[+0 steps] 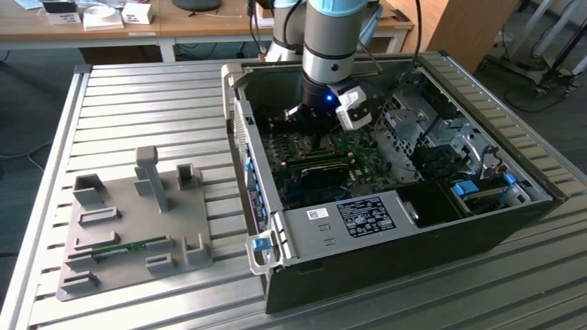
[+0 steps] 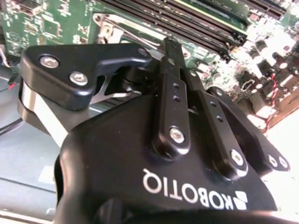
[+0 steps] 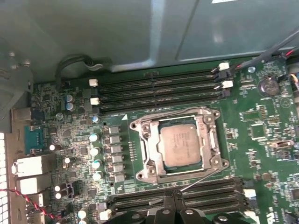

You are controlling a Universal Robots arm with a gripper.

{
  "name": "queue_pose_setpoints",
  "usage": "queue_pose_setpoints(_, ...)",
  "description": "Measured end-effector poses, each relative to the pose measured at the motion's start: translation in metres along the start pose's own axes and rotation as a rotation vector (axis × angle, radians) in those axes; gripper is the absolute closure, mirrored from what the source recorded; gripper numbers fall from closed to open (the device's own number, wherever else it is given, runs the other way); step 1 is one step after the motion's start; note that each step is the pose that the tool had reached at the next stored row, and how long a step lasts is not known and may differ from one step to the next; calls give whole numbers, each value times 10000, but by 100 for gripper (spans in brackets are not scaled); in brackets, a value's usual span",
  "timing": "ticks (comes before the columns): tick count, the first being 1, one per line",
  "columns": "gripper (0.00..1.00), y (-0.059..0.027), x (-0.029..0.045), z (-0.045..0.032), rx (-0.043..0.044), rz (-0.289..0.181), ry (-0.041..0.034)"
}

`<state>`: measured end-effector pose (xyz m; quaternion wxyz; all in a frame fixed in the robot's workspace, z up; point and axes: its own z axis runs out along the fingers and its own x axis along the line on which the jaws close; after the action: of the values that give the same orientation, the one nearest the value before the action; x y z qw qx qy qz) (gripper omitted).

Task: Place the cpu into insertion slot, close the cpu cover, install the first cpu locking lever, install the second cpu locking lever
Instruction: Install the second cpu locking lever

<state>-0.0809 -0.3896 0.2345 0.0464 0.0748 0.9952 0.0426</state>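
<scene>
Hovering inside the open black computer case (image 1: pixel 385 261), we see the black claw (image 3: pixel 174 205), fingers together, beside the silvery square cpu (image 3: pixel 180 147), seated under its thin metal cpu cover (image 3: pixel 149 149).

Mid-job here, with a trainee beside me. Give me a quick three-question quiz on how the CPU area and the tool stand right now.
1. True or false: the cpu lies framed inside the cut-out of the cpu cover.
2. In the exterior view, the tool is: A) down inside the computer case, above the motherboard; B) over the grey fixture plate; C) over the wooden desk.
3. Fill in: in the first wrist view, long black memory slots run along ____ opposite sides of the cpu.

Key: 1 true; 2 A; 3 two.
</scene>
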Motion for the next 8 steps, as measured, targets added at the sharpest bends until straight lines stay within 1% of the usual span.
queue_pose_setpoints(1,89,-4,22,11,-5,-1,-20)
queue_pose_setpoints(3,89,-13,54,37,-9,-2,-38)
queue_pose_setpoints(8,89,-27,75,115,-8,-3,-39)
